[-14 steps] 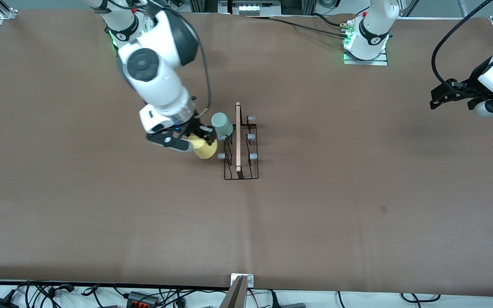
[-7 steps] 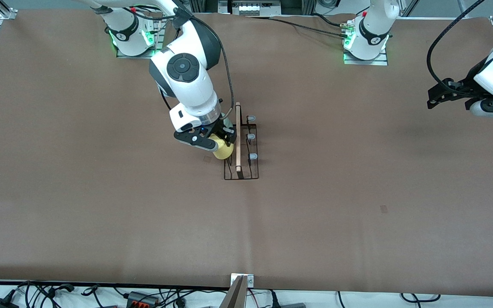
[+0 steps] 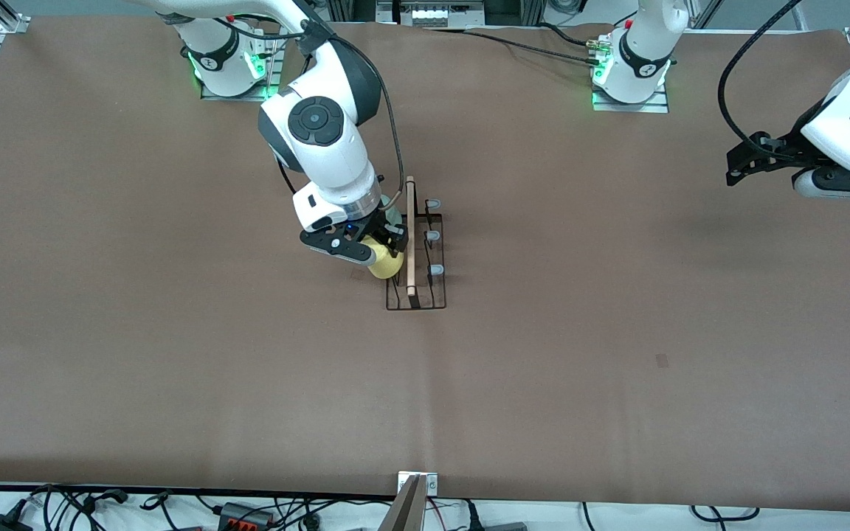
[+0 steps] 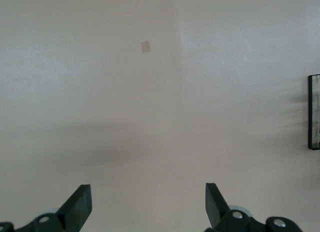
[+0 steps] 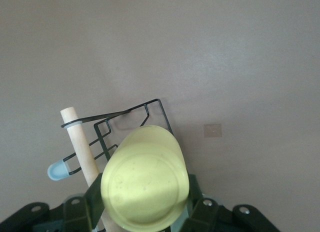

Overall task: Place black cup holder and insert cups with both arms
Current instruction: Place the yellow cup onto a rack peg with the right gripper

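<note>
The black cup holder (image 3: pixel 416 284) stands mid-table, its wooden rod handle (image 3: pixel 410 236) on top and pale pegs (image 3: pixel 433 235) on the side toward the left arm's end. My right gripper (image 3: pixel 377 252) is shut on the yellow cup (image 3: pixel 385 263) and holds it against the rack's pegs on the side toward the right arm's end. In the right wrist view the yellow cup (image 5: pixel 145 182) fills the jaws, beside the rod (image 5: pixel 80 144) and the wire frame (image 5: pixel 150 109). The green cup is mostly hidden by the right hand. My left gripper (image 3: pixel 746 168) is open and empty, waiting over the left arm's end of the table.
A small tape mark (image 3: pixel 662 360) lies on the brown table cover, also seen in the left wrist view (image 4: pixel 145 46). Cables and a clamp (image 3: pixel 414 494) run along the table edge nearest the front camera.
My right gripper carried the yellow cup sideways to the rack, then lowered it slightly onto the pegs, covering the green cup. The left arm drifted slightly inward.
</note>
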